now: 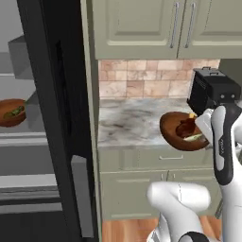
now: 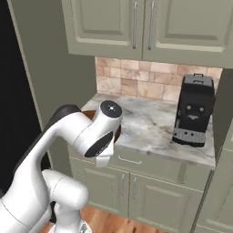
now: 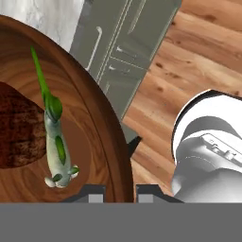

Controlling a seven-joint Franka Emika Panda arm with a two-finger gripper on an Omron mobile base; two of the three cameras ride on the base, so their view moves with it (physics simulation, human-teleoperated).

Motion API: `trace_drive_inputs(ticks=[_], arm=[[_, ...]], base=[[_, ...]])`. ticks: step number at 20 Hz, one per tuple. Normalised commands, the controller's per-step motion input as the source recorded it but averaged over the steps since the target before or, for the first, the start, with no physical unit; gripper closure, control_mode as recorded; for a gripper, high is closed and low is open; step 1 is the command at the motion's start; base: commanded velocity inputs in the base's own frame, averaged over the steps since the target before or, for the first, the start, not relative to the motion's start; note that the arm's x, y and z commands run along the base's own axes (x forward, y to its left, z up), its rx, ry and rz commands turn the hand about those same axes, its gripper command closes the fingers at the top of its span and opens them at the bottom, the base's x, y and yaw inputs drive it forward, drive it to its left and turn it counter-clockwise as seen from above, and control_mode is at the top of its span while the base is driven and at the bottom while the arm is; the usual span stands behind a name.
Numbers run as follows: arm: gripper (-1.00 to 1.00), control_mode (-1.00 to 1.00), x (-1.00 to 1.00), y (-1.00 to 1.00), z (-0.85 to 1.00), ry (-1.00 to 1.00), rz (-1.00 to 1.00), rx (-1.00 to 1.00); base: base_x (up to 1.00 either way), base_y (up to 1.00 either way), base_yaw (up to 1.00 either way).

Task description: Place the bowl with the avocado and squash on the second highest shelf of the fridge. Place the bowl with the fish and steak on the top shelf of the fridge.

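Gripper (image 3: pixel 120 189) clamps the rim of the fish-and-steak bowl (image 1: pixel 182 131), tilted above the tabletop (image 1: pixel 132 120), so its top-shelf placing is left, while the other bowl (image 1: pixel 12 112) sits on a shelf in the fridge (image 1: pixel 52 118), far left.

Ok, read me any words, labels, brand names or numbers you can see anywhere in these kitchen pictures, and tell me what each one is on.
No readable text anywhere.
Coffee machine: pale marks on its lower front panel, too small and blurred to read.
Upper cabinets, fridge, bowl shut in the gripper: no lettering.
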Motion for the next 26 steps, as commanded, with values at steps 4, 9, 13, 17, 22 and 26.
trace_drive_inputs(ticks=[4, 9, 13, 17, 22, 26], arm=[[1.00, 1.00, 0.00, 0.00, 0.00, 0.00, 0.00, 0.00], [1.00, 1.00, 0.00, 0.00, 0.00, 0.00, 0.00, 0.00], [1.00, 1.00, 0.00, 0.00, 0.00, 0.00, 0.00, 0.00], [1.00, 1.00, 0.00, 0.00, 0.00, 0.00, 0.00, 0.00], [1.00, 1.00, 0.00, 0.00, 0.00, 0.00, 0.00, 0.00], [1.00, 1.00, 0.00, 0.00, 0.00, 0.00, 0.00, 0.00]], base=[[-1.00, -0.20, 0.23], [-1.00, 0.50, 0.32], [-1.00, 1.00, 0.25], [-0.98, 1.00, 0.14], [-0.27, 1.00, -0.03], [0.45, 1.00, -0.18]])
